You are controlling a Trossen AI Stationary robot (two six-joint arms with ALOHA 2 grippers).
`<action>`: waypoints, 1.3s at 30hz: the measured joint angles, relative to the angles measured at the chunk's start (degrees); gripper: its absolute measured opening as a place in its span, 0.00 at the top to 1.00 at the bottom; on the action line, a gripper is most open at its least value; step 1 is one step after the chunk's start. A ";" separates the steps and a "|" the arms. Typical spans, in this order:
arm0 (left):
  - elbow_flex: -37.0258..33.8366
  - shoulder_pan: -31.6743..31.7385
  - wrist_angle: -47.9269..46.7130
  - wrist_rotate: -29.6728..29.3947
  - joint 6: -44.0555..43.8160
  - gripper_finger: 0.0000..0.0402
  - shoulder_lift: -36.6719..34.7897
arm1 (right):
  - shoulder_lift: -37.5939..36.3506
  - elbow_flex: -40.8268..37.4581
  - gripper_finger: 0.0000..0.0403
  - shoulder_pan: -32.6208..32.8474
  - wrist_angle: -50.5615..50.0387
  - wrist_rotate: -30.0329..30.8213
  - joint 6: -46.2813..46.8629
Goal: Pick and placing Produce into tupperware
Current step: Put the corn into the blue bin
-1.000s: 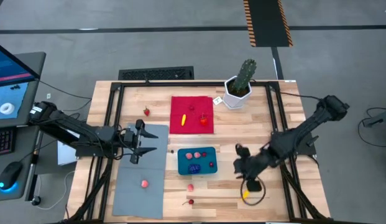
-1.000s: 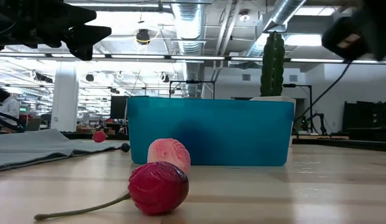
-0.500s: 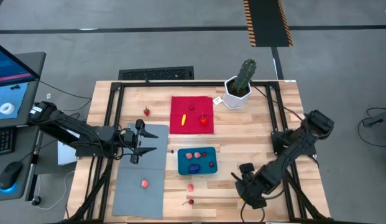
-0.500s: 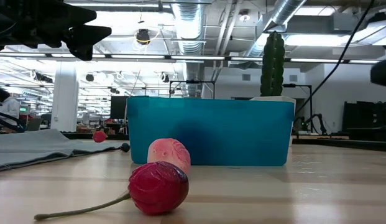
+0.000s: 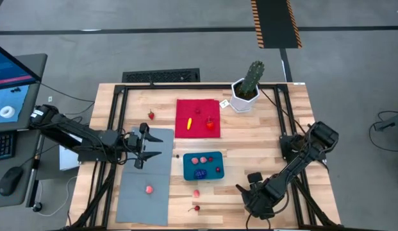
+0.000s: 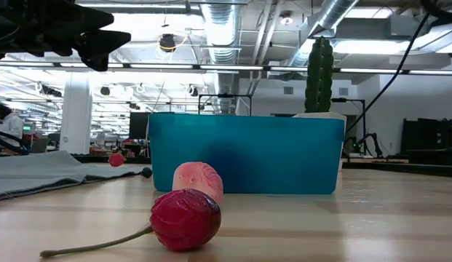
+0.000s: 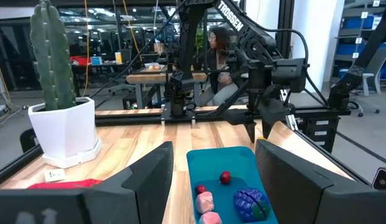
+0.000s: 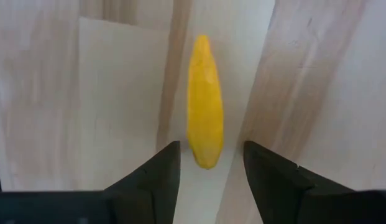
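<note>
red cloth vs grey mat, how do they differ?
Colour: the red cloth is red, the grey mat grey. Shape: the cloth is near square, the mat a longer rectangle and bigger. Place: the cloth lies toward the table's far edge beside the cactus pot; the mat reaches the near edge under the left gripper. Both lie flat and carry produce.

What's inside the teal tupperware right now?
The tupperware holds two pink pieces, a blue-purple cluster and two small red pieces. Anything beneath them is hidden.
</note>
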 joint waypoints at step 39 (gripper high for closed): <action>0.00 0.00 0.55 -1.69 -0.67 0.45 -0.09 | -16.95 -0.15 0.85 -20.40 14.00 4.65 -25.80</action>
